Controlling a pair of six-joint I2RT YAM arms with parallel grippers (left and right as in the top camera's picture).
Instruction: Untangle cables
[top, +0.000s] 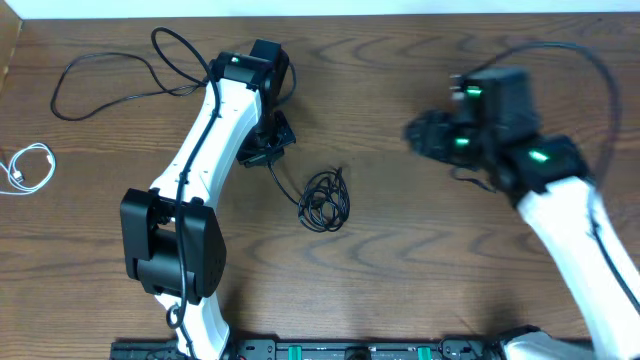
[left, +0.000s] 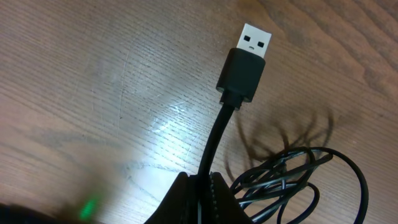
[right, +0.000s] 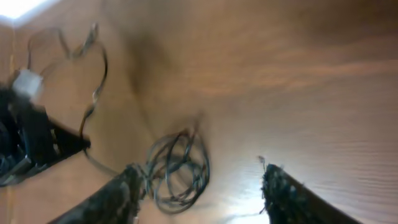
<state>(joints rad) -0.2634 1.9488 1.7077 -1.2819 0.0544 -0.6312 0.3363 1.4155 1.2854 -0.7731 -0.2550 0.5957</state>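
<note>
Left gripper (left: 199, 185): fingers clamped on a black cord just behind its USB plug (left: 246, 64). The plug sticks out past the fingertips, above the wood.
Held cord: it runs from the left gripper down to the coiled black cable (top: 323, 200), which lies on the table (top: 400, 290).
Left gripper's place: up and to the left of the coil, near it.
Coiled black cable: a small heap of tight overlapping loops near the table's middle.
Right gripper (right: 200, 173): fingers apart with nothing between them. It is blurred in the overhead view.
Right gripper's place: up and to the right of the coil, apart from it.
Loose black cable (top: 100, 68): in wide open loops far up and left of the coil, beyond the left arm. Its near end is hidden at that arm.
White cable (top: 30, 168): a small loop far left of the coil, at the table's left edge, well apart from both black cables.
</note>
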